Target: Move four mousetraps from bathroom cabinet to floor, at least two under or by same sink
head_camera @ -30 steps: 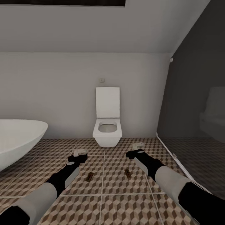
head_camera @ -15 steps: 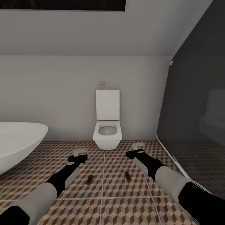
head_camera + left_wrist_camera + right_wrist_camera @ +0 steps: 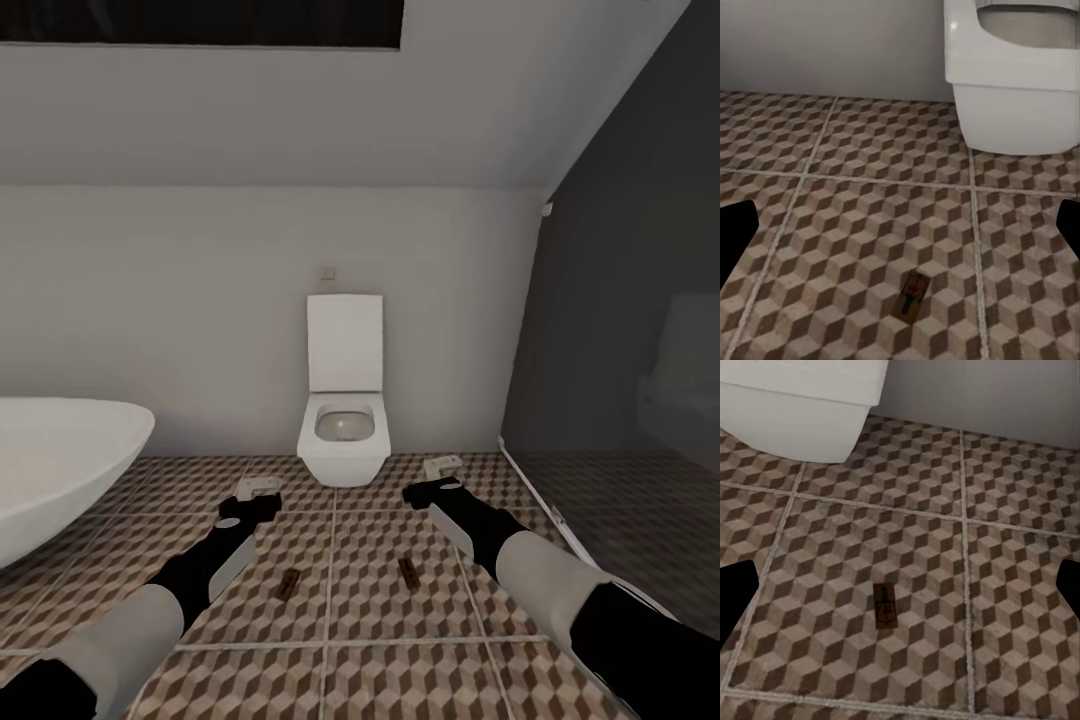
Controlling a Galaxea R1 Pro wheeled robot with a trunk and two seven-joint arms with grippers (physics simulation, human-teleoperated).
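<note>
A: Where are the small flat brown wooden mousetraps [image 3: 290, 584]?

B: Two on the cube-patterned tile floor [image 3: 360, 680], near the white toilet [image 3: 343, 440], one below each gripper [image 3: 258, 488] [image 3: 442, 466]; both spread wide, empty.

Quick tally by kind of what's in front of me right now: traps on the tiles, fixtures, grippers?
Mousetraps on the floor: 2
Toilet: 1
Tub: 1
Grippers: 2, left gripper, right gripper
Total: 6
</note>
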